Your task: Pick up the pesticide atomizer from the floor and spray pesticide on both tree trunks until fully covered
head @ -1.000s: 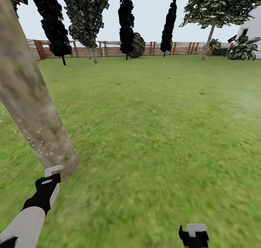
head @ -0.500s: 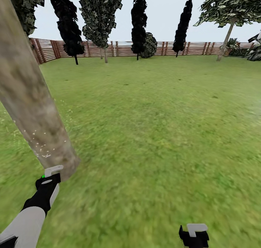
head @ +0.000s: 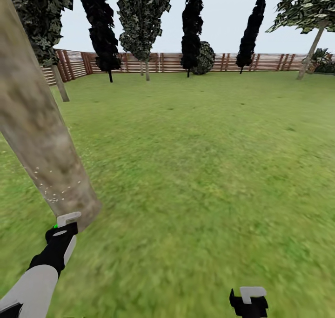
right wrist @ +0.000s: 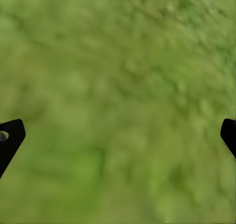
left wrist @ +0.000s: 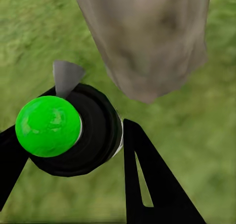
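Spreading across most of the head view, the garden's floor [head: 200, 178] is blurry green grass, closed at the top of the frame by a brown slatted fence [head: 279, 62]. One thick mottled grey-tan tree trunk [head: 37, 127] slants down the left side, its base at the lower left; a single patch of white pesticide [head: 56, 192] specks sits low on it, and the bark above looks bare, so the coating seems far from complete. Three black narrow trees [head: 191, 24] stand along the fence, with leafy trees at the upper left and upper right corners.

Two grippers are visible. The left gripper [head: 65, 227], at the lower left just beside the trunk's base, is clamped on the pesticide atomizer [left wrist: 73, 130], a dark round body with one bright green cap; in the left wrist view the trunk looms close ahead. The right gripper [right wrist: 118, 135] has its fingers spread wide over bare grass, carrying nothing.

The atomizer looks rigid, smooth and probably light; its round body could twist in the grasp, so a hold across the dark barrel below the cap, as now, seems soundest.
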Robot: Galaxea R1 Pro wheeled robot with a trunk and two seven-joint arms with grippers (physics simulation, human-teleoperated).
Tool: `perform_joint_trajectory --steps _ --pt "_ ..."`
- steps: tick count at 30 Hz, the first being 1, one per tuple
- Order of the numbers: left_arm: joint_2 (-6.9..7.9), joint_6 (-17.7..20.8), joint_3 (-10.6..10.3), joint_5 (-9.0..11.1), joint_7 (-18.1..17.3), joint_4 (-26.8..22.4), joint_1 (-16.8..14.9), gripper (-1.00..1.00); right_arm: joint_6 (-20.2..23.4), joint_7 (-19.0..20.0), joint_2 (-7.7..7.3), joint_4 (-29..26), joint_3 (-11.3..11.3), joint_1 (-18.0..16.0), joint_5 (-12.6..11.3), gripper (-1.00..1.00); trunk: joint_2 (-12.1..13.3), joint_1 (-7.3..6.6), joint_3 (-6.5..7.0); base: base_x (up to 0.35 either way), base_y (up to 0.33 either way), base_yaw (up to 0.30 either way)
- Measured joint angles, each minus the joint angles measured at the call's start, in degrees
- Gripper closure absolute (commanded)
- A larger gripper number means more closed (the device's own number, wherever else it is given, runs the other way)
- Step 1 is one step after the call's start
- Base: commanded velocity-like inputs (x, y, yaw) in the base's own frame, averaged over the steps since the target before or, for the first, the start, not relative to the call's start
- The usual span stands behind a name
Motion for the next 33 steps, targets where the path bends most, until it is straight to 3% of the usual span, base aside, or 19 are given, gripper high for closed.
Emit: perform_joint_trajectory --steps 10,20,33 --pt "0.03 0.0 0.0 0.0 0.0 0.0 0.0 1.00 0.0 0.0 0.00 0.0 0.0 0.0 0.0 -1.00 0.0 0.00 0.00 0.131 -0.255 0.267" --pt "0.02 0.0 0.0 -0.1 0.0 0.0 0.0 1.00 0.0 0.0 0.00 0.0 0.0 0.0 0.0 -1.00 0.0 -0.01 0.00 0.169 -0.255 0.048" --pt "-0.02 0.0 0.0 0.1 0.0 0.0 0.0 1.00 0.0 0.0 0.00 0.0 0.0 0.0 0.0 -1.00 0.0 -0.01 0.00 0.169 -0.254 0.270"
